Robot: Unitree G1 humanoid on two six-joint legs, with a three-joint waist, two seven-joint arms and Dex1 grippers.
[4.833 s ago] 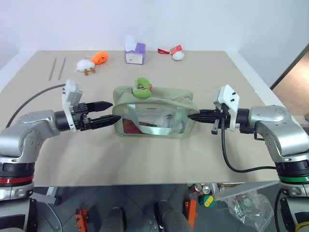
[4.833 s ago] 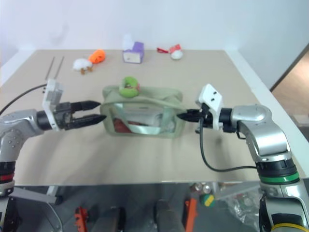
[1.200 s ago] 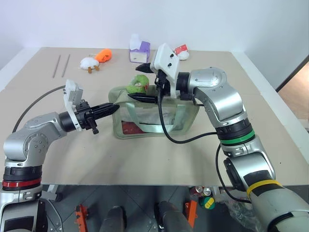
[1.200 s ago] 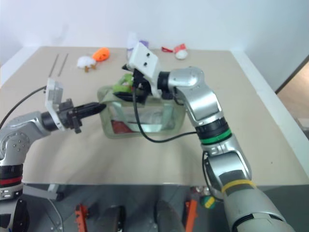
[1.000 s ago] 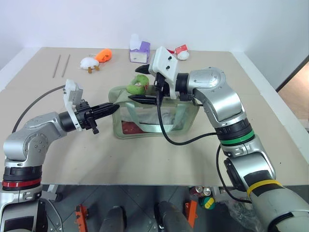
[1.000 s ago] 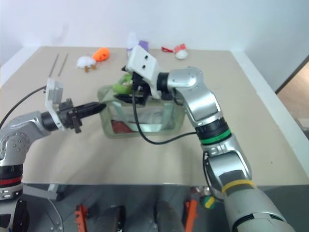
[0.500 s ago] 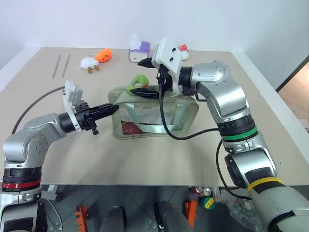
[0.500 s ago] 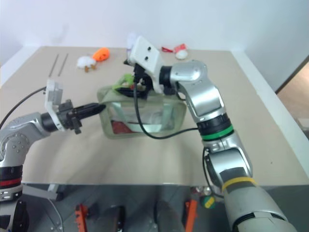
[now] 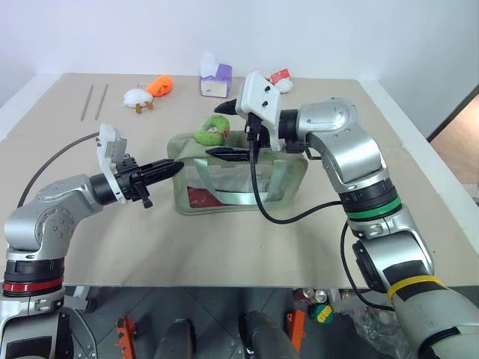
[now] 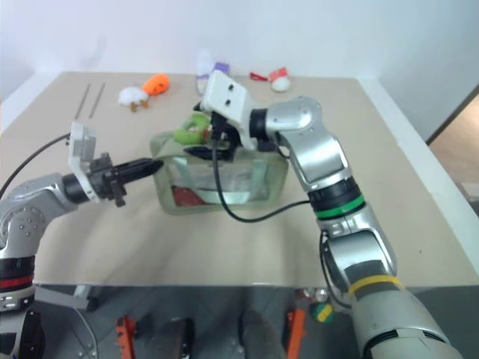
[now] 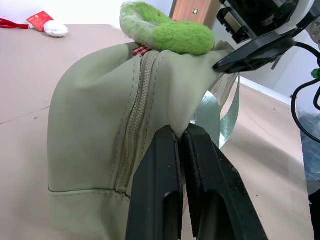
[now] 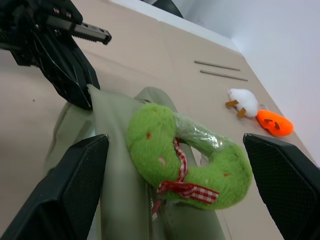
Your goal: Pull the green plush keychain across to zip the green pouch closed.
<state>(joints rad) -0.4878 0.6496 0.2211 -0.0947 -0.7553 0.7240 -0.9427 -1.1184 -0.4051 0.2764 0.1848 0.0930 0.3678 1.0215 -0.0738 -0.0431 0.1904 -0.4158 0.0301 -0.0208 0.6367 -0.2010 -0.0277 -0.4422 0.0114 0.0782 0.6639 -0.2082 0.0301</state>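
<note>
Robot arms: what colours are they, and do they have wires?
Both arms are shiny silver metal. Each ends in a gripper with two black pointed fingers, the left gripper and right gripper, topped by a white boxy camera block. Black cables loop from both wrists. The right arm wears green and yellow rings; the left, red.

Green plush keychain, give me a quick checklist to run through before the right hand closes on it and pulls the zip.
1. Left hand shut on a fold of the green pouch at its end, anchoring it: ok.
2. Right hand open, fingers either side of the green plush keychain: ok.
3. Keychain actually gripped: not ok, the fingers stand clear of it.
4. Keychain lies on top of the pouch at the left hand's end: ok.
5. Zipper track along the top free of snags: cannot tell.
6. Handle straps hang down the side, off the top: ok.
</note>
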